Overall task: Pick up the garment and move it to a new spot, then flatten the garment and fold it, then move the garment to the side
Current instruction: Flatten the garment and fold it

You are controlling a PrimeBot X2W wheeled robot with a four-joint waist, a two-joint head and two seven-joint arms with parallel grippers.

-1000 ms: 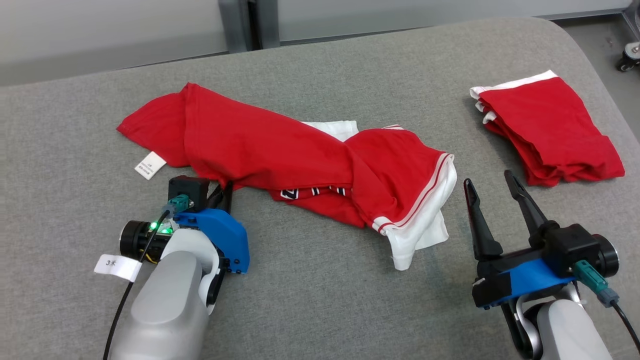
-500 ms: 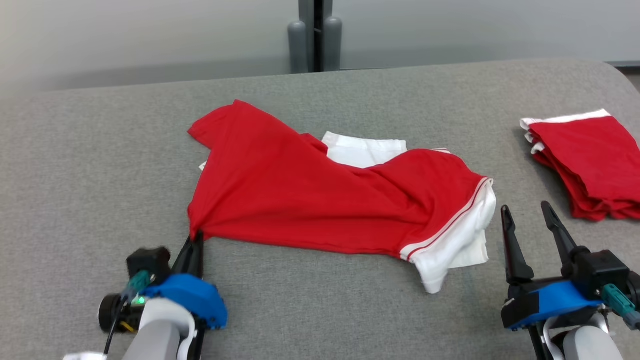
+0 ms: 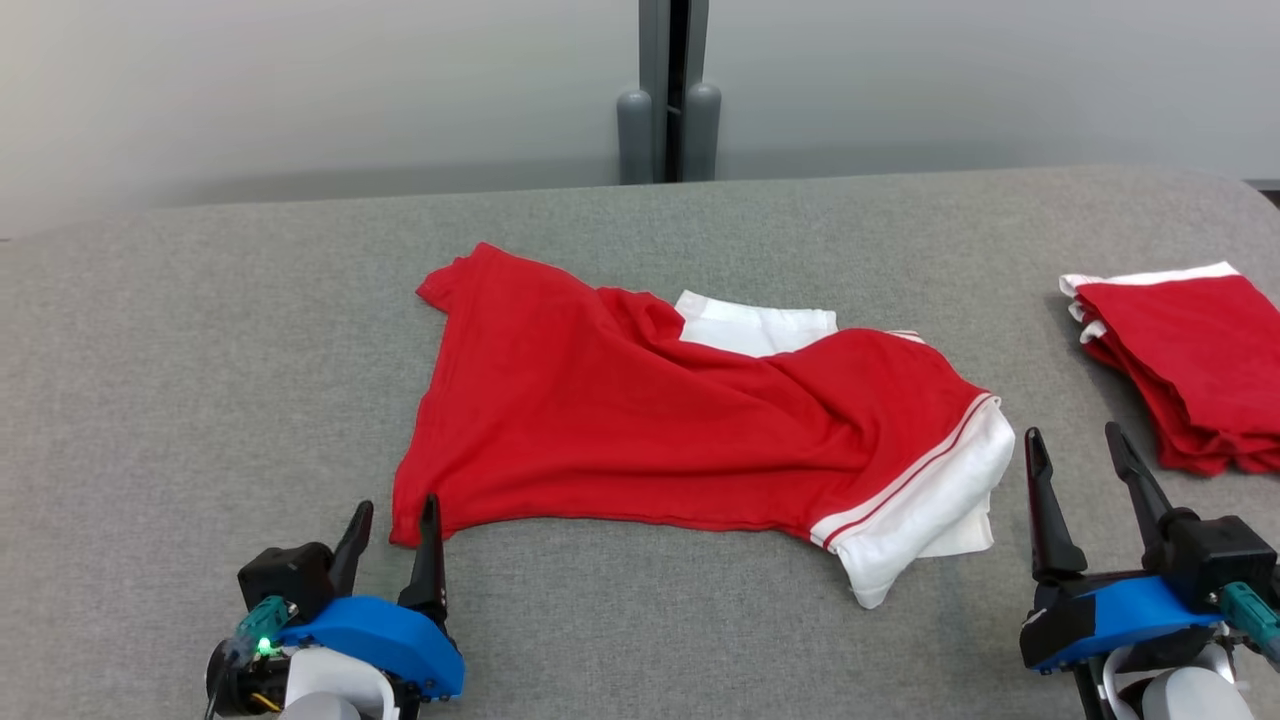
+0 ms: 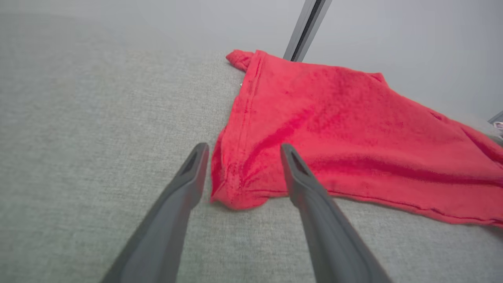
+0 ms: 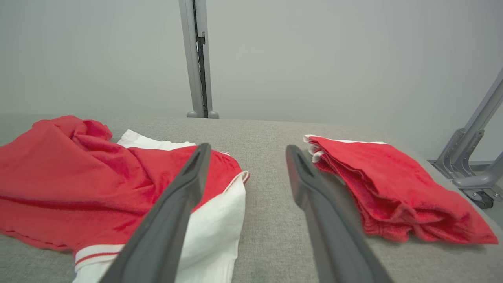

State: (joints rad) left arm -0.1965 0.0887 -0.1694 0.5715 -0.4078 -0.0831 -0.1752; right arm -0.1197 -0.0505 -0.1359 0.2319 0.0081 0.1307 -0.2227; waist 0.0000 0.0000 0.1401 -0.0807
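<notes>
From my remote seat I see a wide grey fabric-covered desk (image 3: 200, 400) spanning the head view. At its centre lies the garment (image 3: 640, 420), a red shirt with white, red-striped trim, spread loosely and rumpled, its white cuff end toward 4 o'clock and a white part peeking from under it toward 12 o'clock. Well apart from it, at 3 o'clock by the desk's edge, sits a folded stack of red cloth (image 3: 1180, 370) with white edging. The right pincer (image 3: 1072, 430) hovers at 5 o'clock between the garment's white cuff and the folded stack, fingers pointing toward 12 o'clock, spread wide and grasping nothing. The left pincer (image 3: 397, 503) sits at 7 o'clock, also spread wide; in the left wrist view the garment's near red corner (image 4: 235, 196) lies flat on the desk between its two dark fingers (image 4: 184, 184), not pinched.
</notes>
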